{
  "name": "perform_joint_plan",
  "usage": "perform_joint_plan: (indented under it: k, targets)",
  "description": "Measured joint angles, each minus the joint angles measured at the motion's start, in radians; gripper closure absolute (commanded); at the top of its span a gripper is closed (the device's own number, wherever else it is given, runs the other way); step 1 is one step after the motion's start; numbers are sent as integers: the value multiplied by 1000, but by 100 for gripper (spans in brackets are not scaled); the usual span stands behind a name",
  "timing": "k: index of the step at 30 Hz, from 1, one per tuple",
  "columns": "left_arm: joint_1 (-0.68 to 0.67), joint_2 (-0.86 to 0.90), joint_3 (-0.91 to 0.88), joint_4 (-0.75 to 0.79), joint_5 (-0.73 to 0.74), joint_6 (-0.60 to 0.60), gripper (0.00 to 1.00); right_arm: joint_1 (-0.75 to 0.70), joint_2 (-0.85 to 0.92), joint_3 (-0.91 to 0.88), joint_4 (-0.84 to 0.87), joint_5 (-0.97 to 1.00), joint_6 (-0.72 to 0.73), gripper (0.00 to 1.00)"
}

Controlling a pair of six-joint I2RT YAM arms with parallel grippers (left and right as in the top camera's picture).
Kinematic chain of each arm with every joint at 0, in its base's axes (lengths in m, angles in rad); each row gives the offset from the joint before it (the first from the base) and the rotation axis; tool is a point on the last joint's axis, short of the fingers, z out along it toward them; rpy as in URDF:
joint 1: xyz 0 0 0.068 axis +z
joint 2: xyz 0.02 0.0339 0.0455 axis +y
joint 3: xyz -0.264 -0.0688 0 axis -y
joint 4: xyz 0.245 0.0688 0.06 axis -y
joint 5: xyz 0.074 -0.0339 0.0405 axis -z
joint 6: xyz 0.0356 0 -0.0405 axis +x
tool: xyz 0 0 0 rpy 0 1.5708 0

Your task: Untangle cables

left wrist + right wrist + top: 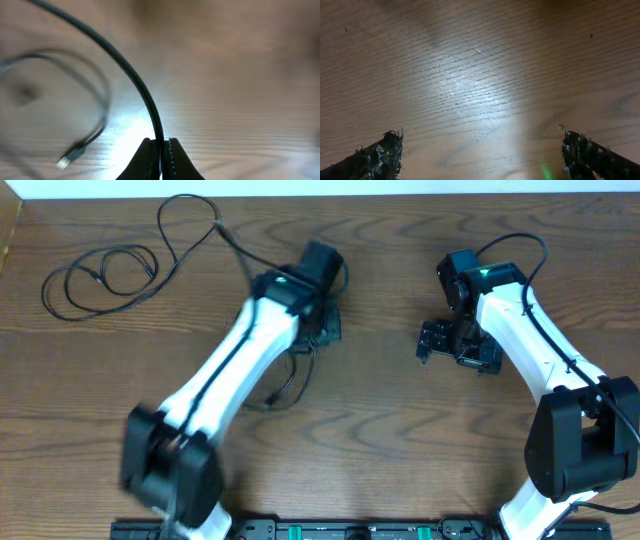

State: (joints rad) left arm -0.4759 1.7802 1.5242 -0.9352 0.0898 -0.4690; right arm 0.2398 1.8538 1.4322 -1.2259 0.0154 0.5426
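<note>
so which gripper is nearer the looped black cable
Left. The left gripper is shut on the black cable; the right gripper hangs open over the table off to its right, touching no cable.

Worktop (390, 440): open wood at centre and beneath the right jaws. Obstacles: black cable (97, 276) looped far left; left arm (230, 360) lying diagonally.

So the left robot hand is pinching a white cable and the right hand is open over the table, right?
Almost. The cable in the left gripper is black, not white; the left wrist view shows it clamped in the shut jaws. The right gripper is indeed open over the table.
</note>
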Motion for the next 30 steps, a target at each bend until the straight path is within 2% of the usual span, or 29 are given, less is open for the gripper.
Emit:
perform_joint_plan:
  k: [3, 9, 12, 16, 22, 30]
  targets:
    - [18, -145, 20, 19, -15, 24, 93, 0, 0, 0, 0, 0, 0, 1]
    - [137, -411, 25, 103, -21, 41, 92, 0, 0, 0, 2, 0, 0, 1]
    - [187, -521, 25, 166, -13, 51, 93, 0, 0, 0, 8, 0, 0, 1]
    - [227, -624, 26, 173, -6, 53, 93, 0, 0, 0, 12, 0, 0, 1]
    - [316, -628, 27, 110, -20, 59, 93, 0, 0, 0, 11, 0, 0, 1]
    - [537, -464, 27, 16, -134, 86, 92, 5, 0, -1, 14, 0, 1, 1]
